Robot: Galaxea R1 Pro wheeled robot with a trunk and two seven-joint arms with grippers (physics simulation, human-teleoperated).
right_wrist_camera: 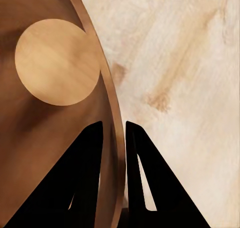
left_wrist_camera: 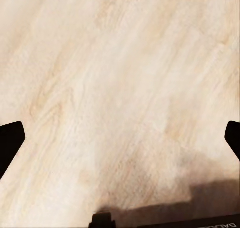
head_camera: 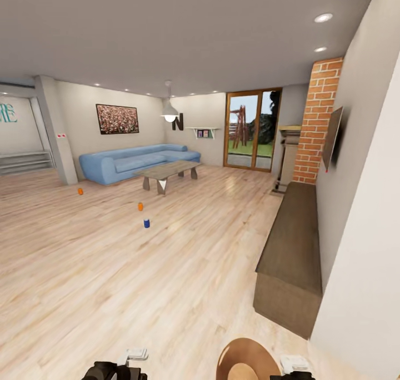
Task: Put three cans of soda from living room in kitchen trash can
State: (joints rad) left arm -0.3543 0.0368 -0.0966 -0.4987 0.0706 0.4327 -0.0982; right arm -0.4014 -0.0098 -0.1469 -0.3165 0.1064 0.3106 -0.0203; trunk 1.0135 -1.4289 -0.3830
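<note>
Brown tash can [right_wrist_camera: 55, 138] wall pinched by right tool [right_wrist_camera: 114, 133], left tool [left_wrist_camera: 120, 138] spread wide, two orange cans [head_camera: 140, 206] far ahead

pale blond wood-plank floor [head_camera: 183, 269] with darker streaky grain. long sky-blue corner sofa [head_camera: 130, 162]. two small orange soda cans [head_camera: 80, 191] [head_camera: 140, 206] on the floor, and a small blue can [head_camera: 146, 223] near them. grey-topped coffee table [head_camera: 166, 170] on pale legs. red-orange brick column [head_camera: 316, 119] with light mortar lines. dark brown wooden bench cabinet [head_camera: 291, 252] along the off-white wall [head_camera: 361, 246]. warm orange-brown door frame [head_camera: 253, 129]. round copper-brown trash can [right_wrist_camera: 112, 108], its inside dark brown with a lighter tan circular bottom. black right claw [right_wrist_camera: 114, 138] fingers [right_wrist_camera: 145, 173]; black left claw fingers [left_wrist_camera: 10, 138].
</note>
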